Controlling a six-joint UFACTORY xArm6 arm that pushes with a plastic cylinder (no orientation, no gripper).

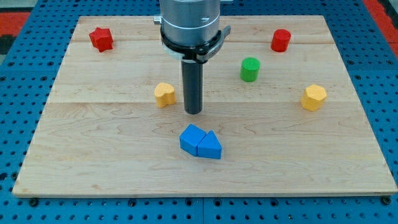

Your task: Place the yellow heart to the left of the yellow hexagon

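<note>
My tip (193,112) sits on the wooden board (93,162) near the middle, w/ the grey arm housing (189,25) coming down from the view's top. No gripper on this rig, just the dark rod, so nothing opens or closes and nothing is held; the tip touches no block as far as I can see.

Yellow heart (165,94) lies just to the view's left of my tip, close but w/ a small gap btwn them. Yellow hexagon (314,98) is well over on the view's right, roughly level w/ the heart. So the heart is already on the hexagon's left side, but far apart from it, w/ my tip and the green cylinder (250,69) in btwn.

Green cylinder stands to the view's upper right of my tip, apart from it. Red cylinder (280,40) is further up and right, near the board's top edge. Red star-ish block (101,39) is at the view's top left corner area, exact shape hard to tell.

Below my tip, toward the view's bottom: two blue blocks touching each other, a blue cube-like one (192,139) on the left and a blue triangle (210,147) on the right. Both clear of the tip.

Board rests on a blue perforated table (18,25).
</note>
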